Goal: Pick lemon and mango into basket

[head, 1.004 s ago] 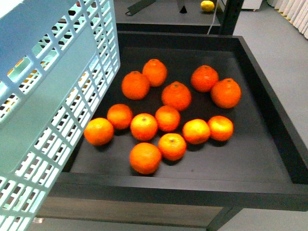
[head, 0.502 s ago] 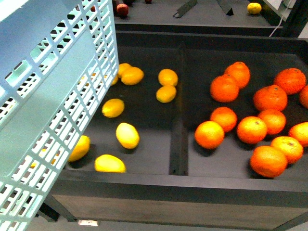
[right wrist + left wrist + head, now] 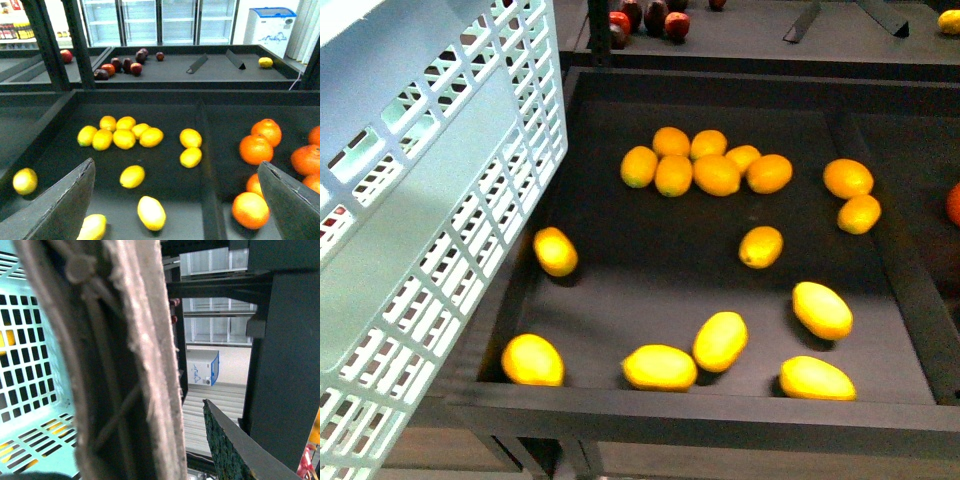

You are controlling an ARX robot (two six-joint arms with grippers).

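Note:
The mint-green basket [image 3: 430,230] fills the left of the front view, hanging tilted beside the black tray [image 3: 720,410]. My left gripper [image 3: 192,437] is shut on the basket's brown handle [image 3: 130,365], with the slotted basket floor [image 3: 30,370] behind it. Small round lemons lie clustered at the tray's back [image 3: 705,165]; a single lemon [image 3: 761,246] sits mid-tray. Long yellow mangoes [image 3: 720,340] lie along the front. My right gripper [image 3: 176,169] hangs open above the tray, over a lemon [image 3: 132,176] and a mango [image 3: 151,212], holding nothing.
Oranges [image 3: 257,148] fill the compartment to the right, past a raised divider [image 3: 204,165]. Dark red fruit [image 3: 122,65] lies on the far shelf. The tray's front wall [image 3: 700,425] is low. Glass-door fridges [image 3: 160,20] line the back.
The front view has swung left: the oranges slid out to the right and the lemon and mango compartment now fills the middle. The basket keeps its place in view.

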